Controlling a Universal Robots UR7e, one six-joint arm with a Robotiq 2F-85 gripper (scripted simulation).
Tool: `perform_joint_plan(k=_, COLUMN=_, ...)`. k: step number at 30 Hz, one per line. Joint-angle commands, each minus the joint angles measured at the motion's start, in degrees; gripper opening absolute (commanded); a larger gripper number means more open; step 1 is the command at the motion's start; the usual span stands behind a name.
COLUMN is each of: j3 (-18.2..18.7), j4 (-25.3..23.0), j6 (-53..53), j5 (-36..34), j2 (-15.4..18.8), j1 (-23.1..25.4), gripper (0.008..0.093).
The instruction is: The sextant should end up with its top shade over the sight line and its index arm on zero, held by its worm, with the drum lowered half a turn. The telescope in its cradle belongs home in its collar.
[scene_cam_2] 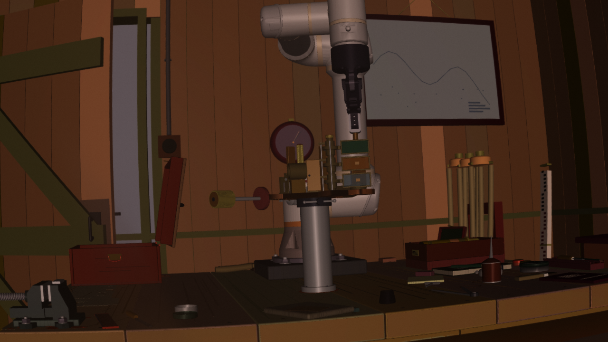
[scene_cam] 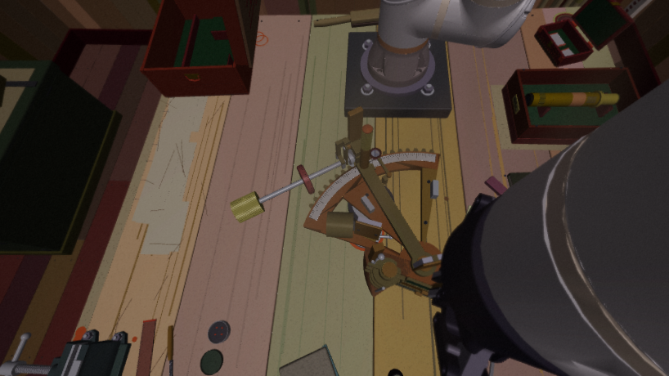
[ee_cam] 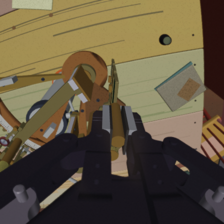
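Observation:
The sextant (scene_cam: 374, 206) sits on a metal pillar (scene_cam_2: 316, 246) at mid bench. Its index arm (scene_cam: 388, 206) runs from the pivot to the toothed arc (scene_cam: 346, 182). A worm shaft with a brass drum (scene_cam: 246, 206) and a red disc (scene_cam: 306, 178) sticks out to the left. Three shades stack at the right of the frame, the green top shade (scene_cam_2: 354, 146) uppermost. My gripper (ee_cam: 116, 117) hangs straight above it, closed on the top shade's brass tab (ee_cam: 117, 127). The telescope (scene_cam: 573, 99) lies in its cradle inside a red case at the far right.
The pillar and sextant frame stand right below the gripper. The arm's base plate (scene_cam: 397, 79) is behind them. An open red box (scene_cam: 201, 51) sits far left. A vise (scene_cam_2: 42, 302) is at the front left corner. A grey pad (ee_cam: 181, 86) lies on the bench.

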Motion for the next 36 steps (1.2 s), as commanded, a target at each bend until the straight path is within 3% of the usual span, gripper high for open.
perform_joint_plan(k=1, j3=-0.02, j4=-0.03, j6=0.00, j5=0.00, j2=-0.02, j1=0.00, gripper=0.0080)
perform_joint_plan(k=36, j3=0.91, j4=-0.13, j6=-7.08, j5=0.00, j2=-0.86, j1=-0.02, gripper=0.0080)
